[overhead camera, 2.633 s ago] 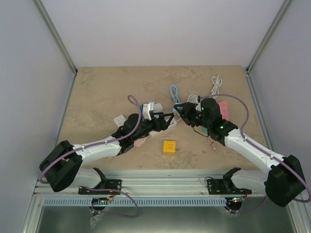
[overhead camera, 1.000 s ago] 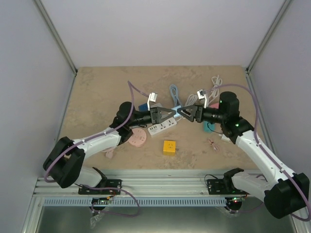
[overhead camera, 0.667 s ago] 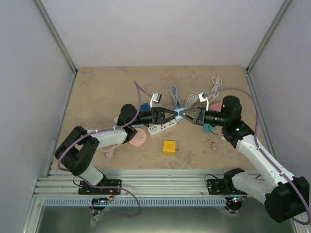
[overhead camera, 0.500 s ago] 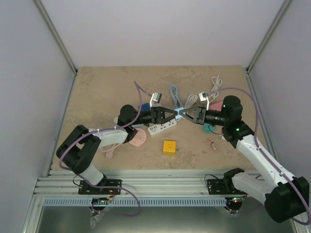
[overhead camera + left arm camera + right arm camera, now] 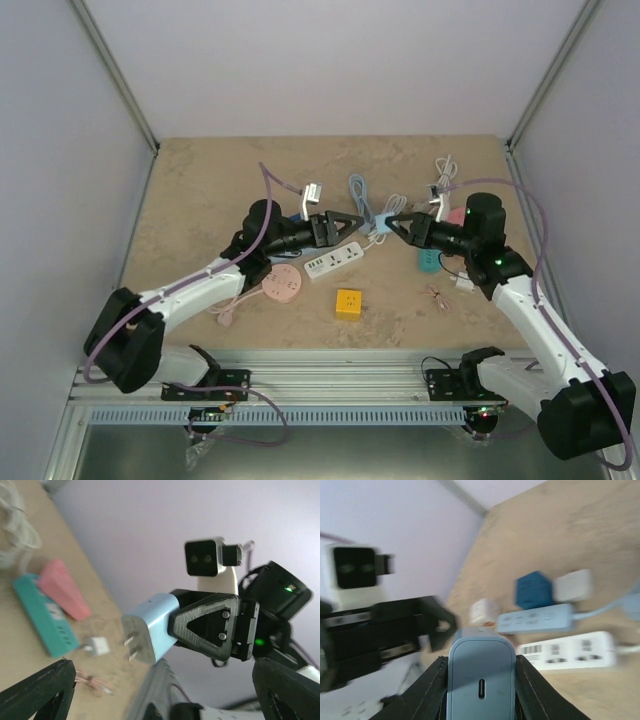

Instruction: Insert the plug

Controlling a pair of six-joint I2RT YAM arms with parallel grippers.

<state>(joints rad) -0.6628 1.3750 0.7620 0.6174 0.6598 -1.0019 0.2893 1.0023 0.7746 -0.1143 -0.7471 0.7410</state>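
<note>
Right tool (image 5: 393,221): clenched on a pale-blue rectangular plastic plug (image 5: 150,630), which I hold raised above the surface.
Plug prongs: pointing at my left tool (image 5: 353,223).
Left tool: released, fingers spread wide, facing the plug.
White oblong power strip (image 5: 333,261): flat on the beige stone-patterned surface (image 5: 200,190), just below the left tool.

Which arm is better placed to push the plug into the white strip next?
Right, likely: the right gripper is shut on the plug, prongs exposed; the left gripper is open and empty. The white strip lies near both.
</note>
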